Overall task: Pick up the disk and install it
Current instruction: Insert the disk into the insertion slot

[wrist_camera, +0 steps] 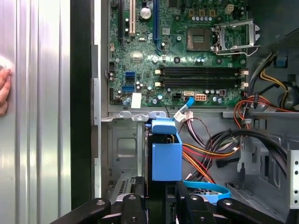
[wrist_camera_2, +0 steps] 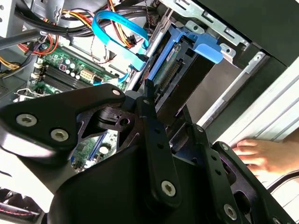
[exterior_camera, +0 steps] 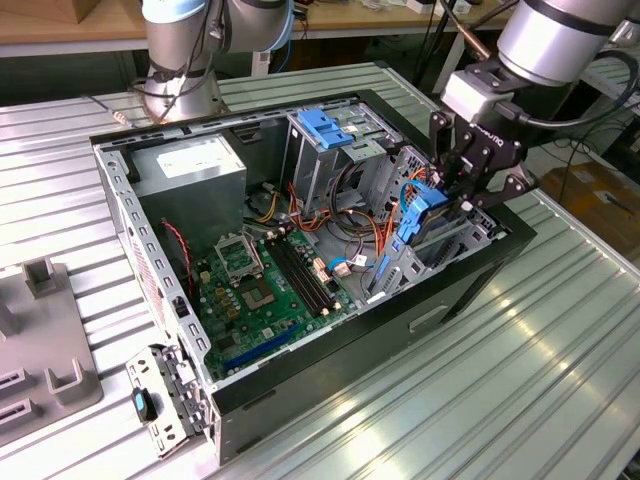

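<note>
The flat silver-grey metal disk in its bright blue plastic carrier (exterior_camera: 425,215) stands on edge at the front corner of the open black computer case (exterior_camera: 330,350), partly down in a grey metal drive bay (exterior_camera: 465,240). My black gripper (exterior_camera: 458,198) is closed on it, a finger on each side.

The second wrist view shows the disk's connector edge (wrist_camera_2: 170,72) and a thin blue cable (wrist_camera_2: 112,32). The first wrist view looks onto the green motherboard (wrist_camera: 177,51), which carries a small white sticker (wrist_camera: 136,100) whose print I cannot read. In the exterior view, the white label on the grey power supply (exterior_camera: 190,165) is also unreadable.

In both wrist views a person's hand (wrist_camera_2: 254,154) lies on the ribbed metal bench (wrist_camera: 42,116).
</note>
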You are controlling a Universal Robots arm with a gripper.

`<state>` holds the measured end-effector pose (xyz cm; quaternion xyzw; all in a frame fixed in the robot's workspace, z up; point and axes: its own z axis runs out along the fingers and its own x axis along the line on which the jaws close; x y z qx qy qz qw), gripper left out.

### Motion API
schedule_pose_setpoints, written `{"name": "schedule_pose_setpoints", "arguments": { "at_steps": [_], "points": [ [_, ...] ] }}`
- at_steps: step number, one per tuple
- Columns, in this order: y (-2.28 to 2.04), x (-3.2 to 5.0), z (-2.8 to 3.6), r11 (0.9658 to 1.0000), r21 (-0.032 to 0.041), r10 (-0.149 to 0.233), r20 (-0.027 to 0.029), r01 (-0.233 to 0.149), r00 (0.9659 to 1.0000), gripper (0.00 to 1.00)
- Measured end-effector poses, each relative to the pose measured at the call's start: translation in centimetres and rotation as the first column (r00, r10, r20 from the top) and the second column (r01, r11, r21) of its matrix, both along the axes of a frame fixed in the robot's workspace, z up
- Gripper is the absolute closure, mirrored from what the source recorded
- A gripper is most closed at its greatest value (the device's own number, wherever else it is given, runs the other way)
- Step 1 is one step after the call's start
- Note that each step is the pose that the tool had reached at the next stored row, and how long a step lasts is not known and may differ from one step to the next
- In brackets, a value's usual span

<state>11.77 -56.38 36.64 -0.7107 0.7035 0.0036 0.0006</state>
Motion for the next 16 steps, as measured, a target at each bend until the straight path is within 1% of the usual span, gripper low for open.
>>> {"name": "schedule_pose_setpoints", "arguments": {
  "at_steps": [1, 4, 6, 16],
  "points": [
    [0.00, 0.00, -0.28, 1.0000, 0.0000, 0.000, 0.0000, 0.000, 1.0000, 0.65],
    [0.00, 0.00, -0.79, 1.0000, -0.0001, 0.000, 0.0000, 0.000, 1.0000, 0.65],
    [0.00, 0.00, -0.99, 1.0000, -0.0002, 0.000, 0.0000, 0.000, 1.0000, 0.65],
    [0.00, 0.00, -1.02, 1.0000, -0.0001, 0.000, 0.0000, 0.000, 1.0000, 0.65]
  ]
}}
